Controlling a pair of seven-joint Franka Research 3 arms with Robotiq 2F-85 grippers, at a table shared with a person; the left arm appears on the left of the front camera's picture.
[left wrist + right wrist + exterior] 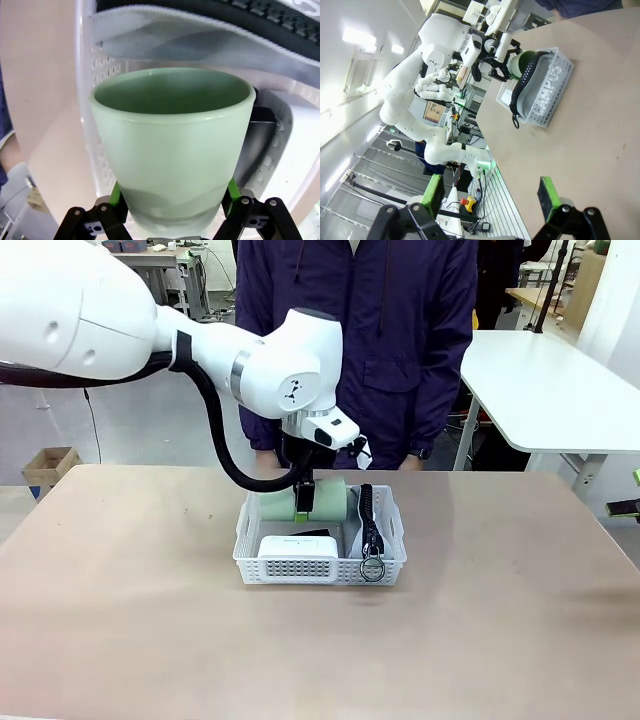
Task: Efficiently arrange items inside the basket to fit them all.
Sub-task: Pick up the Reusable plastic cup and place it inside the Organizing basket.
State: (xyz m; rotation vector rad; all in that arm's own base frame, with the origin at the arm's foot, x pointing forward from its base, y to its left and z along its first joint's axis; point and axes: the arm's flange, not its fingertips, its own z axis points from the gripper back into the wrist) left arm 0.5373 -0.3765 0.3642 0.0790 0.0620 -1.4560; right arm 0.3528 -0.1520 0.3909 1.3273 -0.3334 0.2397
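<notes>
The white perforated basket (pixel 252 562) stands mid-table. My left gripper (pixel 303 502) reaches into its back part and is shut on the pale green cup (pixel 330 502), which lies on its side there. In the left wrist view the green pads (pixel 116 196) press both sides of the cup (pixel 172 145) near its base. The white clock (pixel 298 546) sits at the basket's front left, with the black stapler (pixel 318 533) just behind it. The grey pouch (pixel 372 525) stands on edge along the right wall, its ring (pixel 372 569) at the front. My right gripper (pixel 490 200) hangs open far from the basket (pixel 555 82).
A person in a dark purple jacket (pixel 400 340) stands at the table's far edge behind the basket. A white side table (pixel 560 380) is at the back right and a cardboard box (pixel 48 465) on the floor at the left. Bare tabletop (pixel 150 640) surrounds the basket.
</notes>
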